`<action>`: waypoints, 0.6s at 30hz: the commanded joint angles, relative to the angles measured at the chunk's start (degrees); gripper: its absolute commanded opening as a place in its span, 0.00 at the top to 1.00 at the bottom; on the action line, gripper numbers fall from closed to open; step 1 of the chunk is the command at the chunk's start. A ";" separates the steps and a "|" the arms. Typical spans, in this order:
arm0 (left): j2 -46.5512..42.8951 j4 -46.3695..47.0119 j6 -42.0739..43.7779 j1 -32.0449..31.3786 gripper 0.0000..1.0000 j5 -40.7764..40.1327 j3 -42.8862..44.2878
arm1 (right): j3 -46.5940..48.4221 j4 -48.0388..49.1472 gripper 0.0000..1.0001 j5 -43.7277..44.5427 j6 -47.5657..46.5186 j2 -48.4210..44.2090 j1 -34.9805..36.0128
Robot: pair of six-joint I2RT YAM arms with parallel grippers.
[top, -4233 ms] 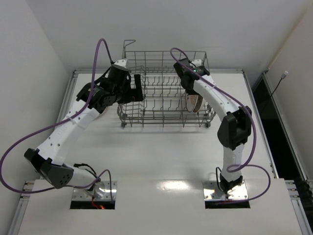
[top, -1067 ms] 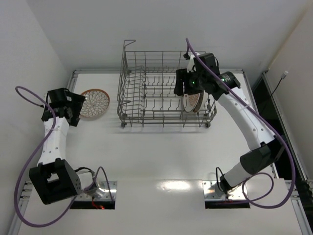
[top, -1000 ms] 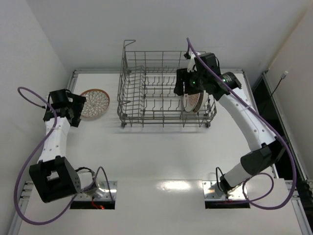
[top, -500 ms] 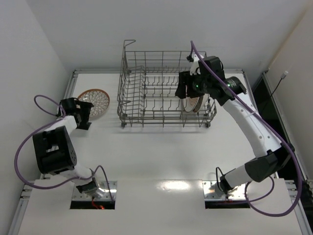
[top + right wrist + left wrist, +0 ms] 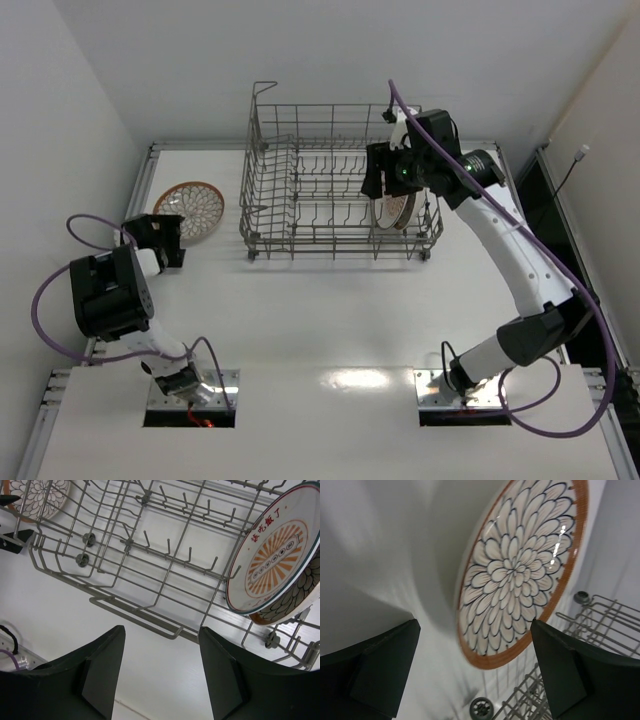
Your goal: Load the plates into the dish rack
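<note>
One petal-lattice plate (image 5: pixel 193 210) lies flat on the table left of the dish rack (image 5: pixel 300 190). My left gripper (image 5: pixel 170 238) sits just at its near-left side, open, with nothing between the fingers. In the left wrist view the plate (image 5: pixel 520 575) fills the space ahead of the open left gripper (image 5: pixel 475 672). My right gripper (image 5: pixel 382 178) hovers open over the rack's right part. Below it a sunburst plate (image 5: pixel 272 562) stands on edge among the tines, a petal-patterned plate (image 5: pixel 295 605) close behind it. The right gripper (image 5: pixel 162 665) holds nothing.
The grey wire rack (image 5: pixel 150 555) has rows of upright tines and small wheels (image 5: pixel 82 559) at its left side. The left arm is folded tight near the table's left edge (image 5: pixel 140 200). A white wall stands behind the rack.
The left arm has folded back and its gripper has dropped from above the rack's left end to the plate's near-left edge. The right gripper has shifted slightly over the rack.
</note>
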 commanded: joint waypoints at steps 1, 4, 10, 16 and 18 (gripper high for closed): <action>4.49 8.49 -0.97 0.59 0.07 0.60 -1.61 | 4.58 -0.77 0.41 0.50 -1.16 1.82 -0.25; 8.63 12.63 -1.49 0.59 0.18 3.85 -1.61 | 4.59 -1.31 0.41 1.98 -2.21 1.83 -0.25; 10.39 13.25 -1.49 0.59 0.36 3.86 -1.61 | 4.59 -2.45 0.41 3.74 -2.21 1.30 -0.77; 10.39 12.73 -0.26 0.59 0.59 3.86 -2.23 | 4.59 -2.45 0.40 4.80 -2.74 0.78 -0.78; 9.87 12.11 0.26 0.59 0.70 3.86 -2.23 | 4.59 -2.45 0.40 4.10 -2.74 0.78 -0.78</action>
